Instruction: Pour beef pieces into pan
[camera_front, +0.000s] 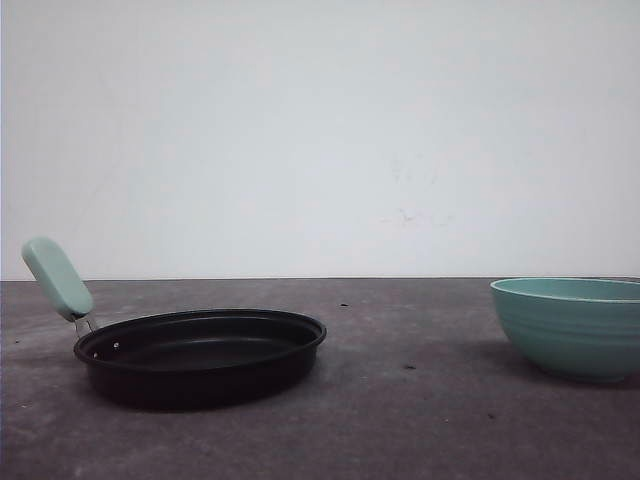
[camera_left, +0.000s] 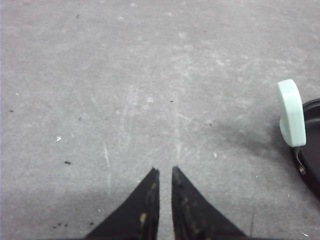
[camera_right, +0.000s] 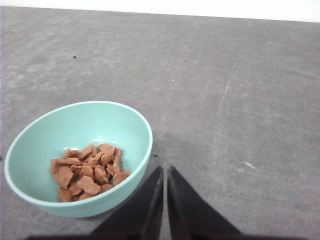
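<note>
- Front view puts the shallow round black frying pan (camera_front: 200, 355) with its mint-green handle (camera_front: 57, 278) on the left of the grey table (camera_front: 400, 420), and the ribbed teal bowl (camera_front: 570, 325) well apart at the right edge.
- Right wrist view looks down on the reddish-brown beef pieces (camera_right: 89, 172), heaped at the bottom of that bowl; nothing is poured yet.
- Right gripper (camera_right: 165, 172) hangs just beside the bowl's rim with its black fingers pressed nearly together, holding nothing; left gripper (camera_left: 165, 174) is likewise closed and empty above bare table, near the pan's handle.
- I'd judge the step to be gripping the bowl: spread the fingers, pinch the rim firmly, lift level.
- Open tabletop lies between bowl and pan, leaving room to carry; tip slowly over the pan's centre, since its wall is low.
</note>
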